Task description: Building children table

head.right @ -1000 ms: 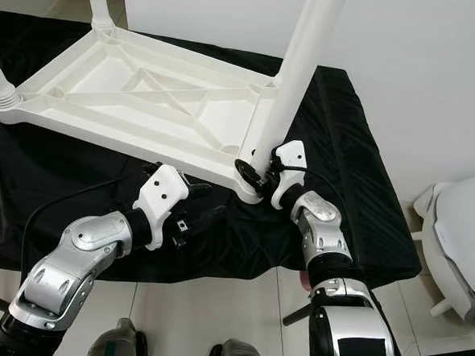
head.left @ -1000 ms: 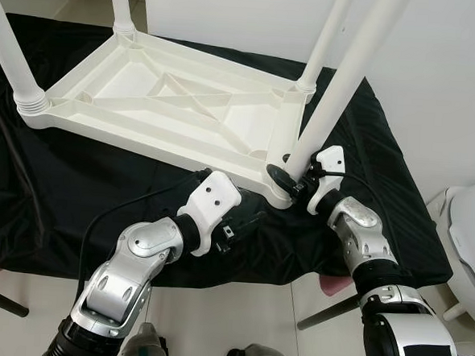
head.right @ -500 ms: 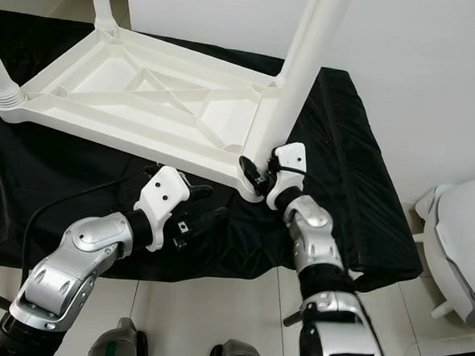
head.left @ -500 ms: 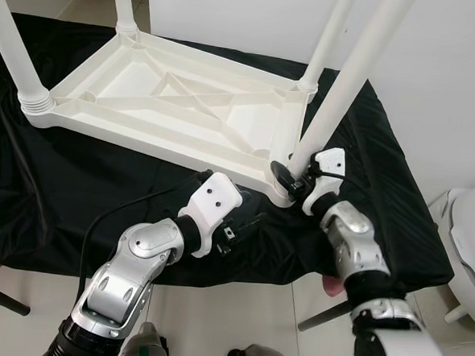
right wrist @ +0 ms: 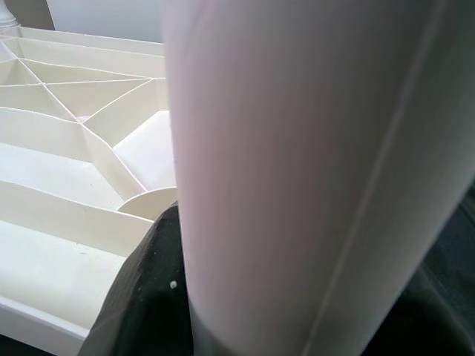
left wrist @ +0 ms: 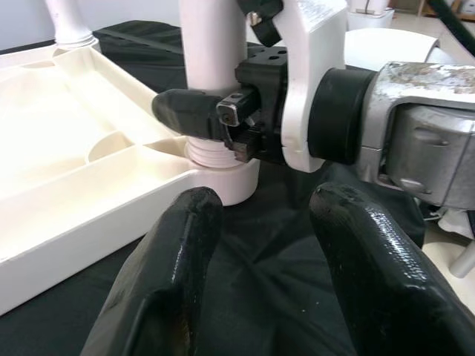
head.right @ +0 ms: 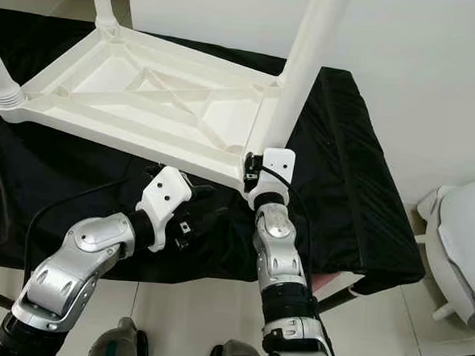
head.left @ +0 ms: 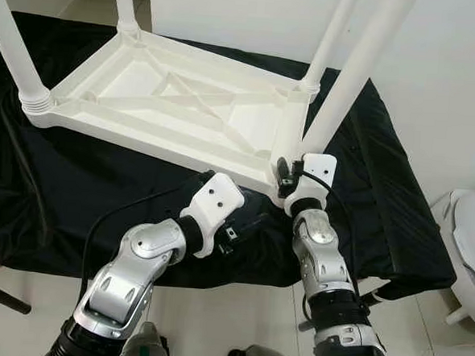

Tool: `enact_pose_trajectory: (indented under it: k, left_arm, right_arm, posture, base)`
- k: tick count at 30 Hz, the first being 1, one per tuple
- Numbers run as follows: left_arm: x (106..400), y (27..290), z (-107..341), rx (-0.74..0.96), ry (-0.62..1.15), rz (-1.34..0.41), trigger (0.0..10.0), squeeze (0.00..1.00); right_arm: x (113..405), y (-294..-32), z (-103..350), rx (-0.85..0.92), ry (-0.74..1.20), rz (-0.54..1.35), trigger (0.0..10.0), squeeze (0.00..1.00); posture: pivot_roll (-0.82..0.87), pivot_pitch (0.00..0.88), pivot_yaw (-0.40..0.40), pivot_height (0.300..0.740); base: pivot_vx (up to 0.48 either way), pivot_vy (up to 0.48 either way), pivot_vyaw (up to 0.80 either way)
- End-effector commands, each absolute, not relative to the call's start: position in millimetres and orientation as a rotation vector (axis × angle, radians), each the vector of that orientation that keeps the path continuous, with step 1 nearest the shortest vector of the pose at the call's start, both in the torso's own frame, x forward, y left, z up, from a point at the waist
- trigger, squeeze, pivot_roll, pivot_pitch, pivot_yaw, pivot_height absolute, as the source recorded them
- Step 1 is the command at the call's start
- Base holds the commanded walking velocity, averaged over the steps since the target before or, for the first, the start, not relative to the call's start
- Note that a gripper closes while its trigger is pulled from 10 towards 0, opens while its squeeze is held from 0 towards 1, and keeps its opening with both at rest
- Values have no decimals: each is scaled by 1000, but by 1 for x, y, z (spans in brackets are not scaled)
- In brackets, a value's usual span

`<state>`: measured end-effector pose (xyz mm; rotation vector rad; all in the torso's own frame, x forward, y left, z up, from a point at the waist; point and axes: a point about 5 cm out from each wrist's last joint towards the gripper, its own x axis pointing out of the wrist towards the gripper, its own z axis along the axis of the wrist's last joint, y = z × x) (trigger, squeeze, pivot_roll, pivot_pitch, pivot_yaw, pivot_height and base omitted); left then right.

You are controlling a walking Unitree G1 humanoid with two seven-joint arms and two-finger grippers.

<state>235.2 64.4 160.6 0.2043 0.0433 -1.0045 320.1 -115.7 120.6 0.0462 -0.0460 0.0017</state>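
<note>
White plastic children's table (head.left: 169,101) lies upside down on the black-draped surface (head.left: 60,175); right tool (head.left: 285,171) clamps the near-right leg (head.left: 340,79), likely seating it; left tool (left wrist: 260,245) waits nearby, fingers wide.

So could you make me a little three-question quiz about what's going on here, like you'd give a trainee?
1. True or false: the white table top lies upside down on the black cloth.
2. Which pincer grips the near corner leg: A left, B right?
3. Fill in: the left pincer hangs open over the ____ cloth.

Key: 1 true. 2 B, the right pincer is clamped at the leg's base. 3 black.
</note>
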Motion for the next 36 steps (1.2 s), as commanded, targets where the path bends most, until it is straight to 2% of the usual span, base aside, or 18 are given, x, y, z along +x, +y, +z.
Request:
enact_pose_trajectory:
  k: [1, 4, 5, 6, 7, 16, 17, 20, 22, 23, 25, 30, 36]
  left_arm:
    - [237, 64, 159, 204, 46, -968, 10000, 0]
    - [237, 64, 159, 207, 46, -967, 10000, 0]
    - [236, 64, 158, 207, 47, -966, 10000, 0]
    - [236, 64, 158, 207, 47, -966, 10000, 0]
    - [236, 64, 158, 206, 47, -967, 10000, 0]
    - [235, 63, 157, 204, 49, -971, 10000, 0]
    - [235, 64, 157, 204, 50, -972, 10000, 0]
    - [235, 64, 157, 204, 50, -972, 10000, 0]
    - [234, 65, 157, 205, 53, -973, 10000, 0]
    - [234, 65, 157, 205, 53, -973, 10000, 0]
    - [234, 66, 157, 206, 55, -975, 10000, 0]
    - [234, 67, 158, 209, 54, -973, 10000, 0]
    - [236, 67, 159, 211, 49, -969, 10000, 0]
  right_arm:
    - [316, -128, 109, 5, 9, -57, 10000, 0]
    - [314, -126, 109, 34, 7, -50, 10000, 0]
    - [313, -125, 110, 48, 1, -39, 10000, 157]
    - [313, -125, 110, 48, 1, -39, 10000, 157]
    - [312, -123, 113, 74, -14, -17, 10000, 1000]
    - [314, -124, 121, 105, -41, 67, 10000, 1000]
    - [319, -130, 123, 106, -40, 188, 10000, 0]
    - [319, -130, 123, 106, -40, 188, 10000, 0]
    - [323, -133, 124, 71, -38, 330, 10000, 0]
    - [323, -133, 124, 71, -38, 330, 10000, 0]
    - [325, -133, 123, 13, -26, 500, 10000, 0]
    - [328, -132, 121, -35, -27, 642, 10000, 0]
    - [336, -130, 124, -90, -50, 693, 10000, 0]
  posture:
    - [-15, 0, -105, 740]
    - [-12, 0, -105, 740]
    - [-12, 0, -105, 740]
    - [-12, 0, -105, 740]
    - [-12, 0, -105, 740]
    - [-10, 0, -108, 740]
    - [-8, 0, -105, 740]
    - [-8, 0, -105, 740]
    - [-5, 0, -102, 740]
    - [-5, 0, -102, 740]
    - [1, 0, -96, 740]
    - [8, 0, -87, 740]
    - [8, 0, -78, 740]
  base:
    - [0, 0, 0]
    - [0, 0, 0]
    - [0, 0, 0]
    - [0, 0, 0]
    - [0, 0, 0]
    - [0, 0, 0]
    - [0, 0, 0]
    - [0, 0, 0]
    - [0, 0, 0]
    - [0, 0, 0]
    - [0, 0, 0]
    - [0, 0, 0]
    - [0, 0, 0]
